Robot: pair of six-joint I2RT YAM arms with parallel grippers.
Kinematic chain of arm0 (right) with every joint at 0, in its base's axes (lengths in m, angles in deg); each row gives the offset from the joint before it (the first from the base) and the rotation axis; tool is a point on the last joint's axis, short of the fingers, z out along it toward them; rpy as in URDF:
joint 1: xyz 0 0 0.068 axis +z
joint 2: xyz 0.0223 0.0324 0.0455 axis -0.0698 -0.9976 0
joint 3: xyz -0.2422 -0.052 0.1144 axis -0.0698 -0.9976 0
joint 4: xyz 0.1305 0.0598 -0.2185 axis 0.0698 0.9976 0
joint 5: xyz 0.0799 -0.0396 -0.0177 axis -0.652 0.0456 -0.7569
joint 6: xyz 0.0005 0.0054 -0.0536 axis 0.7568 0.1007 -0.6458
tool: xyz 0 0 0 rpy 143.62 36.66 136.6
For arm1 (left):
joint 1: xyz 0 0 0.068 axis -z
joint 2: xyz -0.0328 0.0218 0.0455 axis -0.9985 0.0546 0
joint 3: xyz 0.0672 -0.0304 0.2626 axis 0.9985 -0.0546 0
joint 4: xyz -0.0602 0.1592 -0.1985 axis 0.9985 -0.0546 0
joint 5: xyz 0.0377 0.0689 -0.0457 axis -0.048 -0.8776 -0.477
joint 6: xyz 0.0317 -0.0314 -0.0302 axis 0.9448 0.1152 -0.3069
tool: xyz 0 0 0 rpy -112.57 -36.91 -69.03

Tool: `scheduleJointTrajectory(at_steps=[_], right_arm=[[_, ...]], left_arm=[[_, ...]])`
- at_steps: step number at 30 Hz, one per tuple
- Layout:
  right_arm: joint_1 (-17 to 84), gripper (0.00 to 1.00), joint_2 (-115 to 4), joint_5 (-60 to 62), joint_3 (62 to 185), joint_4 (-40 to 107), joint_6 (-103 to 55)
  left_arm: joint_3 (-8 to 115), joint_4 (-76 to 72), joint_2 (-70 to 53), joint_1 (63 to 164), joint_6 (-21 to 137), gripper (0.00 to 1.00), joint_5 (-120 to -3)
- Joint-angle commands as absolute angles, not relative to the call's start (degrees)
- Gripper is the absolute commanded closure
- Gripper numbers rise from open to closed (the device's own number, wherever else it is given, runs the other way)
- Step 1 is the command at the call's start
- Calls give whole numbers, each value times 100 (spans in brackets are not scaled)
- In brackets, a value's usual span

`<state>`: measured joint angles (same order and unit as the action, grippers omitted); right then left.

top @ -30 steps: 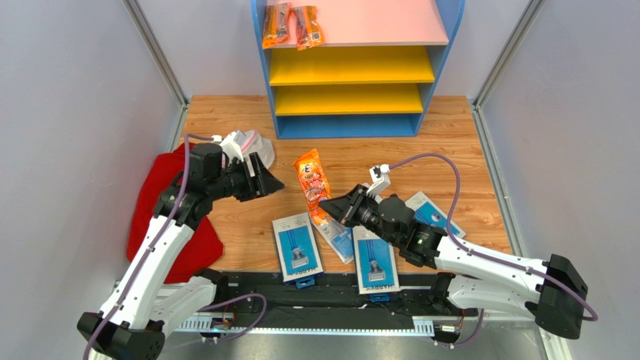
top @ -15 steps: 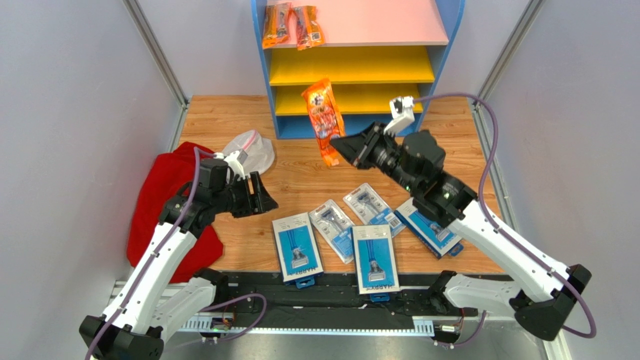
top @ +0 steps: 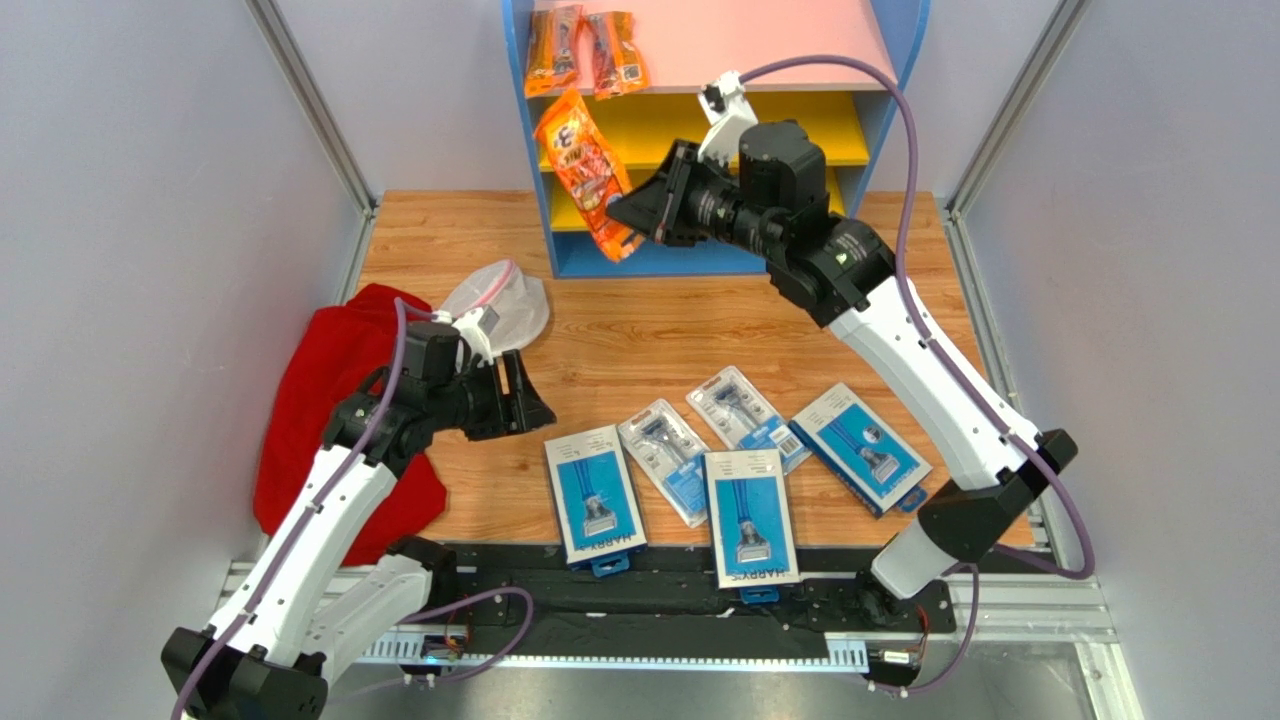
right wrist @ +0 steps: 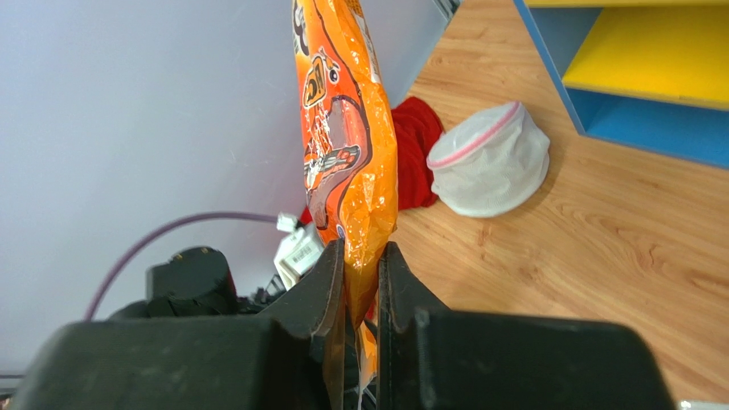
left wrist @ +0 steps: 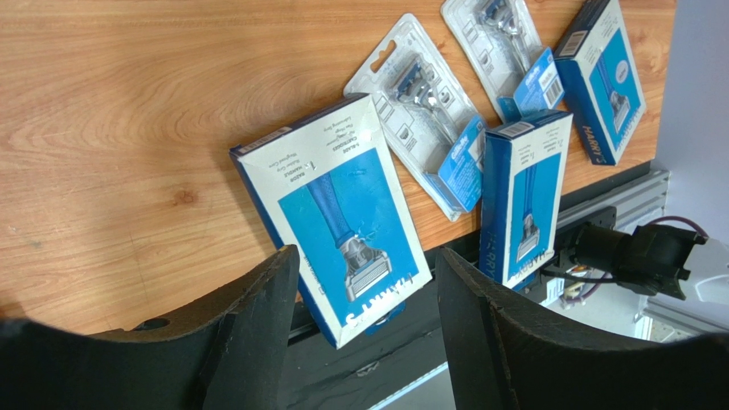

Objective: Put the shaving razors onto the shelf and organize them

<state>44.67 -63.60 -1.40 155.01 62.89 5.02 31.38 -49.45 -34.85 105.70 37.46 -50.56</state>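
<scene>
Right arm stretched to upper centre, right pincer (top: 631,210) clamped on an orange razor packet (top: 583,158) before the shelf (top: 781,30); left arm folded lower left, left pincer (top: 528,393) agape.

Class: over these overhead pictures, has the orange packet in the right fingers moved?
Yes. The orange packet went from beside the razor packs far up to the shelf, now in front of its left post.

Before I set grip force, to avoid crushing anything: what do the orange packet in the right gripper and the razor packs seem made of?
Orange packet: probably thin glossy plastic film, crinkled and glinting in the right gripper. Paler razor packs: clear stiff blister plastic over card, some glare. Blue razor packs: seemingly printed cardboard, crisp edges, duller.
</scene>
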Motion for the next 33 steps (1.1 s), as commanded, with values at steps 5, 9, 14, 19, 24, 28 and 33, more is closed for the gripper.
scheduleJointTrajectory(at_steps=[5,9,14,19,24,28,33], right_arm=[[4048,100,-7371,-849,17607,6884,634],[3837,100,-7637,-1069,18030,6806,888],[3530,100,-7795,-1351,18180,6542,1267],[2994,100,-7892,-1570,18276,6112,1898],[2511,100,-8401,-1755,18909,5804,2505],[2220,100,-9006,-1965,19408,5338,3391],[2052,100,-9403,-1756,19622,5056,3728]], left_arm=[[3016,-4907,-3647,10577,3862,32,-4988],[2972,-4950,-3647,10577,3897,32,-4988],[2831,-4898,-3673,10577,3853,33,-4918],[2717,-4801,-3674,10577,3774,34,-4821],[2647,-4810,-3700,10577,3791,34,-4803],[2620,-4863,-3735,10577,3818,34,-4759],[2550,-4749,-3840,10577,3800,34,-4698]])
